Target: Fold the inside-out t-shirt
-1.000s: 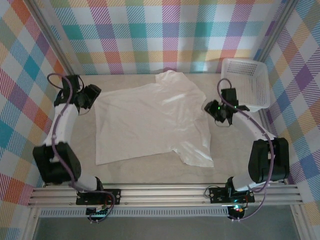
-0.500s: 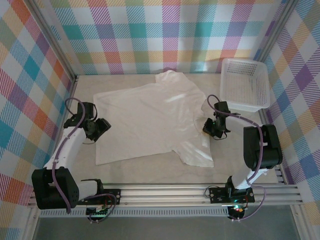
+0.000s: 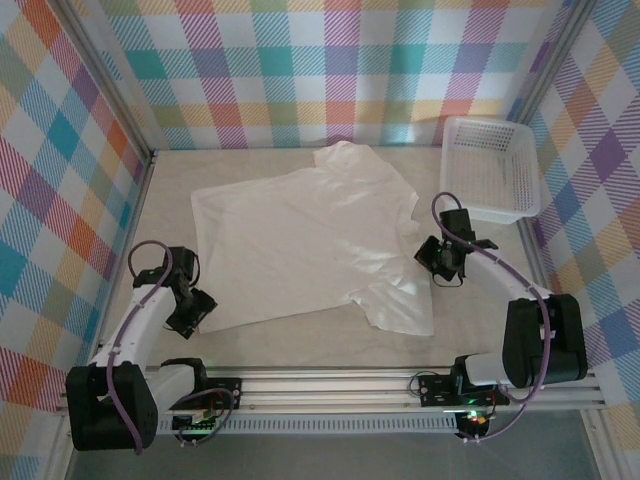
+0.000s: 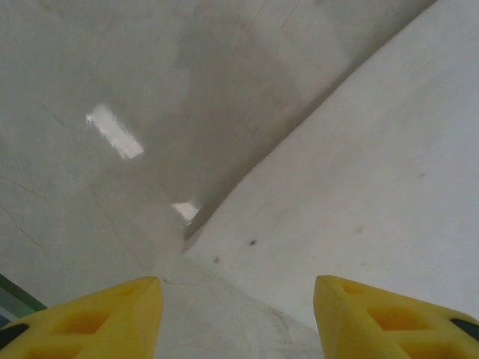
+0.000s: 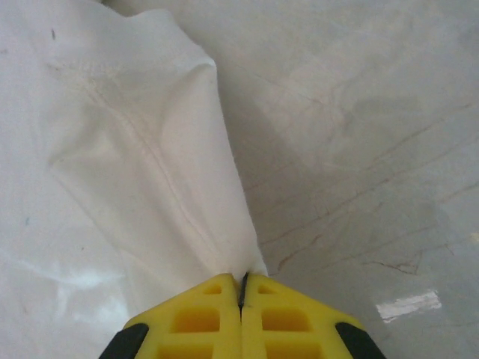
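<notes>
The inside-out t-shirt (image 3: pixel 300 235) lies spread flat and cream-white across the middle of the table, one sleeve at the back and one at the near right. My left gripper (image 3: pixel 198 314) hovers at the shirt's near left corner. In the left wrist view its yellow fingertips (image 4: pixel 97 314) stand wide apart and the left gripper (image 4: pixel 236 318) is open, with the shirt's edge (image 4: pixel 359 187) running between them. My right gripper (image 3: pixel 428 256) is at the shirt's right edge. In the right wrist view the right gripper (image 5: pixel 241 288) is shut, pinching a ridge of the shirt's cloth (image 5: pixel 142 149).
A white mesh basket (image 3: pixel 492 170) stands at the back right corner, just behind the right arm. Checked walls enclose the table on three sides. Bare table (image 3: pixel 300 345) lies between the shirt's near edge and the arm bases.
The left arm swept along the shirt's left edge from the back to the near left corner. The right gripper dropped to the shirt's right edge, shut on the cloth and drew it slightly rightward.
</notes>
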